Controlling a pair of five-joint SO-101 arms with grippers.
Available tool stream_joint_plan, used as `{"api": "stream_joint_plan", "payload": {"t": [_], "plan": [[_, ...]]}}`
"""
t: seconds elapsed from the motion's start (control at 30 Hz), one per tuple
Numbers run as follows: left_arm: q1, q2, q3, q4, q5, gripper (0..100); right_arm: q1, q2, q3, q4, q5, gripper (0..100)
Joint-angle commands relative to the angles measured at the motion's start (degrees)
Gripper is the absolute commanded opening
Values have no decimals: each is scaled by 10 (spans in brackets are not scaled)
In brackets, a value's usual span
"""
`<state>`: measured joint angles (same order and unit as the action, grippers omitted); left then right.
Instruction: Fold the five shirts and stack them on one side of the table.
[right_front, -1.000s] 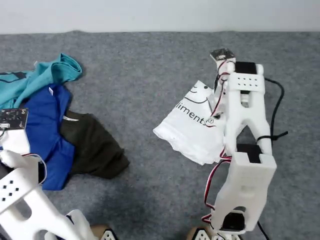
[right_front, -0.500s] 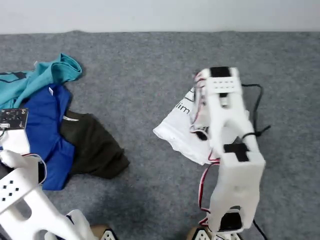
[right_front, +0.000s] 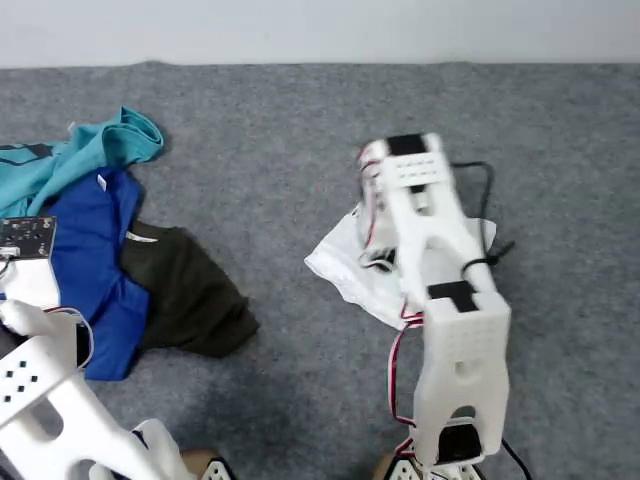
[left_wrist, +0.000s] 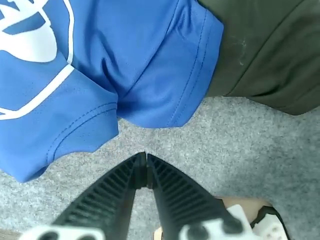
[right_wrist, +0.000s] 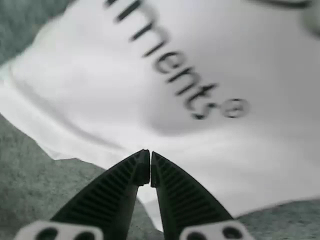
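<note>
**No Neat Stack Yet, Lots of Folding Left**

Biggest first: the grey counter (right_front: 300, 120), spread across the whole high view. Next, two white arms. At the lower right, the right arm (right_front: 445, 300), leaning up over the white shirt (right_front: 335, 265). In the lower left corner, the left arm (right_front: 40, 400).

Then the shirts, four to count. At the left, the blue shirt (right_front: 85, 255), rumpled, with one sleeve lying on the dark green shirt (right_front: 190, 295) beside it. At the upper left, the teal shirt (right_front: 75, 160), bunched up and touching the blue one. Right of the middle, the white shirt with black letters, well apart from the other three and partly under the right arm. Flat in places, but messy at the edges.

Smallest last. In the left wrist view, the left fingers (left_wrist: 117, 185), shut tight, holding nothing, above bare counter just beside the blue sleeve. In the right wrist view, the right fingers (right_wrist: 117, 187), pressed together too, tips over the edge of the white shirt. No cloth seen between them, so most likely holding nothing.

How far along? Close to the start, by the look of it. No shirt folded neatly, no stack on either side. Left to do: fold every shirt, then pile them all on one side.
</note>
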<state>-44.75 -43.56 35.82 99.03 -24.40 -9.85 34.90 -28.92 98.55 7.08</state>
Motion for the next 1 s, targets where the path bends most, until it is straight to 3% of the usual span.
{"api": "stream_joint_plan", "payload": {"t": [0.0,0.17,0.43,0.8,0.97], "plan": [[5,-10,-20,5,1,8,69,-51,-67,-23,-5,9],[5,-10,-20,5,1,8,137,-19,-69,-160,-5,9],[5,-10,-20,4,1,8,144,113,-74,-252,-7,9],[5,-10,-21,4,1,8,103,2,-155,-72,-11,9],[5,-10,-21,1,1,8,96,-36,-155,21,-118,11]]}}
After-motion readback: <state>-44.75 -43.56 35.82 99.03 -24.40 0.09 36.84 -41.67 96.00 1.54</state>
